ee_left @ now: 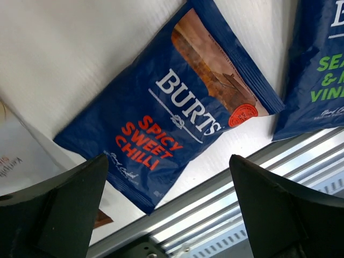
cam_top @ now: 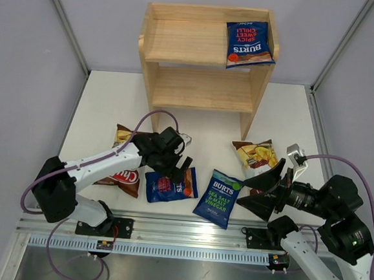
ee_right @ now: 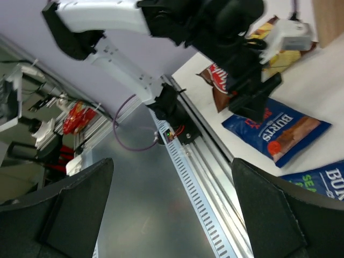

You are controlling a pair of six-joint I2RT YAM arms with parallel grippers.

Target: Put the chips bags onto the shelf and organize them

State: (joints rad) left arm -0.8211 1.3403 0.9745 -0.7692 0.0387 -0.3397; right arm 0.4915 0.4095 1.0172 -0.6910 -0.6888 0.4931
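**One bag shelved, four on the table, both grippers spread**

Top external view: the wooden shelf (cam_top: 204, 89) stands at the far edge of a white table (cam_top: 286, 115), boxed in by pale lilac-grey walls (cam_top: 30, 69) with metal corner posts. A shelved Burts bag (cam_top: 249, 44) lies on the right end of the upper tier; the lower tier holds no bags. On the table, from left to right, lie the left Chuba bag (cam_top: 126, 177), partly under the left arm, the loose Spicy Sweet Chilli bag (cam_top: 169, 186), the sea salt bag (cam_top: 218, 197) and the right Chuba bag (cam_top: 256, 156). The left gripper (cam_top: 180, 164) hangs over the loose chilli bag's upper edge with its fingers parted. The right gripper (cam_top: 262, 192) sits beside the sea salt bag, fingers splayed and holding nothing. A slotted rail (cam_top: 185, 251) runs along the near edge, with a steel sheet (cam_top: 182, 279) below it.

Left wrist view: the left gripper (ee_left: 167, 161) is released, its two dark fingers (ee_left: 59, 209) wide apart. The loose Spicy Sweet Chilli bag (ee_left: 172, 113) lies flat and askew on the table (ee_left: 64, 48) between them. The sea salt bag (ee_left: 317, 70) lies at the right, and the rail (ee_left: 242, 209) crosses below.

Right wrist view: the right gripper (ee_right: 172, 161) is unclenched and empty, looking across the rail (ee_right: 199, 177) and the steel sheet (ee_right: 134, 204). The white left arm (ee_right: 102, 16) reaches over the loose Spicy Sweet Chilli bag (ee_right: 285, 129). A purple cable (ee_right: 124, 107) loops at its base, and blurred clutter lies beyond.
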